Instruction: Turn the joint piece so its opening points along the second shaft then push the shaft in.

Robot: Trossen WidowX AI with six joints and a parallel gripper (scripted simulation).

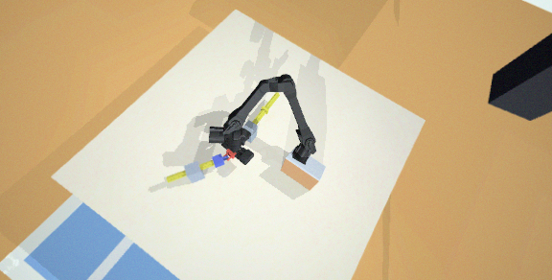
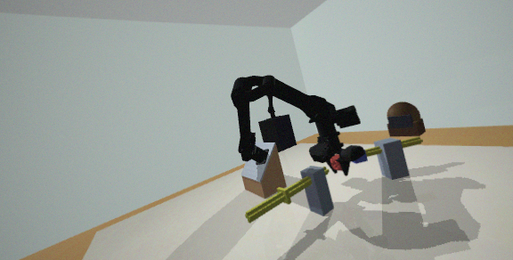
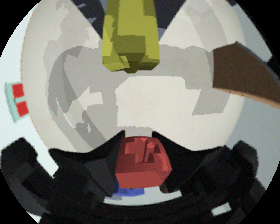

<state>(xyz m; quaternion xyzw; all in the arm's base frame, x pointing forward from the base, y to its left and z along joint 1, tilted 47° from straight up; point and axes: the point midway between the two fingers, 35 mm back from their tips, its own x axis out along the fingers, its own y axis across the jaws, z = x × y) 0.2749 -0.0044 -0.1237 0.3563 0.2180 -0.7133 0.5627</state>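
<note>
The red joint piece sits between the fingers of my gripper, which is shut on it. Its hollow face shows in the wrist view; its exact alignment with the second shaft is unclear. The blue hinge part joins it to the fixed yellow shaft in its grey block. The second yellow shaft passes through the other grey block. Its end stands apart from the joint piece.
The arm stands on a wedge-shaped base. A collar sits on the second shaft outside its block. A large black box is at the right in the top view. A brown round-topped object stands behind the fixed shaft.
</note>
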